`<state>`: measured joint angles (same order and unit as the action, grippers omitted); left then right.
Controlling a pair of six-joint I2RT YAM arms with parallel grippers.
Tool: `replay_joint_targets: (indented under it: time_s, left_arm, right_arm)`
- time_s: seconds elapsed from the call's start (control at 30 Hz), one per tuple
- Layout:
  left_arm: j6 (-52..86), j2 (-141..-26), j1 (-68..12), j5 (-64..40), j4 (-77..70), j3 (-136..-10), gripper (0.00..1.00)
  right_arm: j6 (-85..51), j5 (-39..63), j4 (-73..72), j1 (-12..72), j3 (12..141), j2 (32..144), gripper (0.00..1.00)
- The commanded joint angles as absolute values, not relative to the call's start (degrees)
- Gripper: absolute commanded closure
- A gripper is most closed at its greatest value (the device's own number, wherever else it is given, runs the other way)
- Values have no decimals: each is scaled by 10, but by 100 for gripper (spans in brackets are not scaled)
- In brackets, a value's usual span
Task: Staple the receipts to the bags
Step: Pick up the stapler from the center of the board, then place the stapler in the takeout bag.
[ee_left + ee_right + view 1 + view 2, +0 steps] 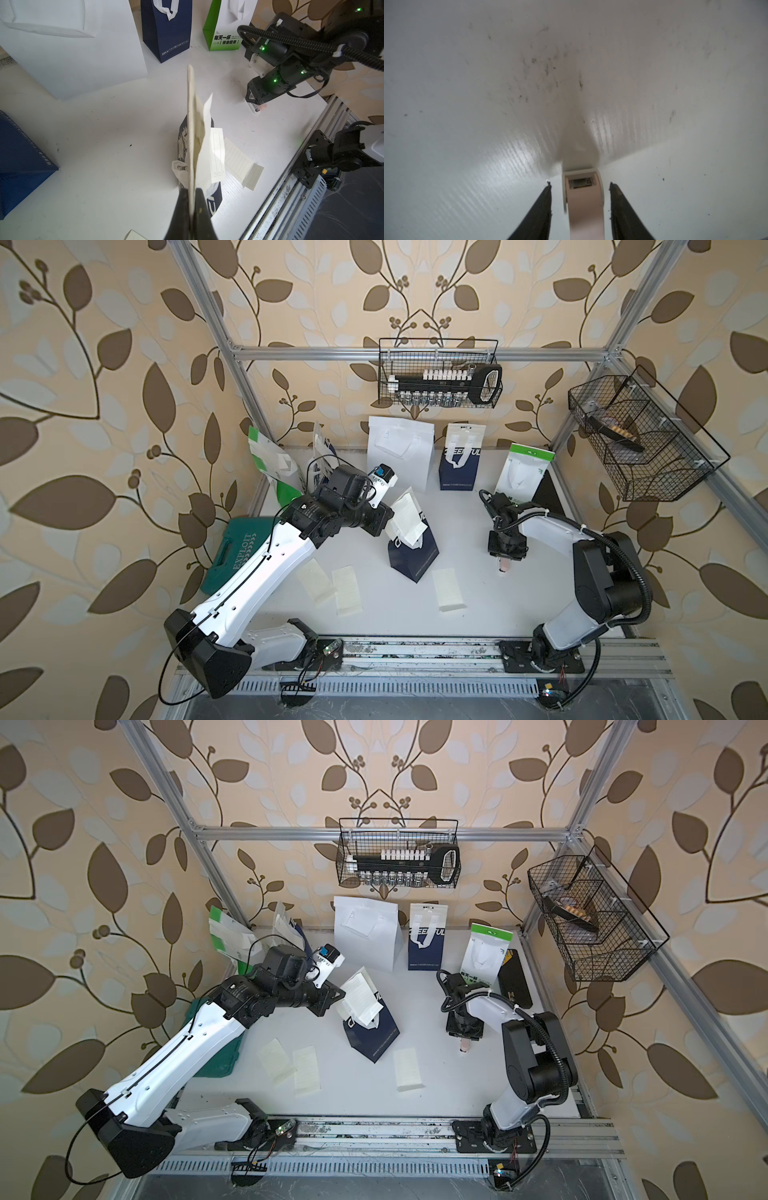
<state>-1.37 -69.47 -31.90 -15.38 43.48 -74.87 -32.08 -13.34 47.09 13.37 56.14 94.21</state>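
Two fingers [542,207] of the right claw [580,184] straddle the stapler [582,207] on the counter [467,104], just clear each side, its long axis along them. Left claw [192,195], well apart, pinches receipt [203,149] to navy bag [415,560].

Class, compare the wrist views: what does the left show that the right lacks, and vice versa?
Left wrist only: the left gripper shut on a receipt at the navy bag, other bags standing behind. Right wrist only: the stapler's front end, clear gaps to both fingers. Both: the white table and the right gripper over the stapler.
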Motion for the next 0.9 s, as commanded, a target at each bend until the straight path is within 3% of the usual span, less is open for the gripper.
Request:
replay_joint_targets:
  time_s: [0.0, 0.17, 0.43, 0.67, 0.87]
  left_arm:
    - [-11, -690, -322, -168, 422, -753, 100]
    - [-13, -692, -322, -168, 424, -754, 100]
    - [-6, -696, -322, -161, 424, -753, 100]
    - [33, -702, -317, -152, 424, -758, 100]
    - [74, -692, -272, -227, 403, -750, 100]
  right_arm:
    - [-310, -156, 497, 132, 577, 957, 57]
    - [-298, -157, 508, 133, 584, 976, 64]
    - [-287, -151, 511, 137, 605, 928, 99]
    - [-266, -174, 467, 236, 683, 781, 100]
    - [-221, -224, 210, 397, 668, 678, 100]
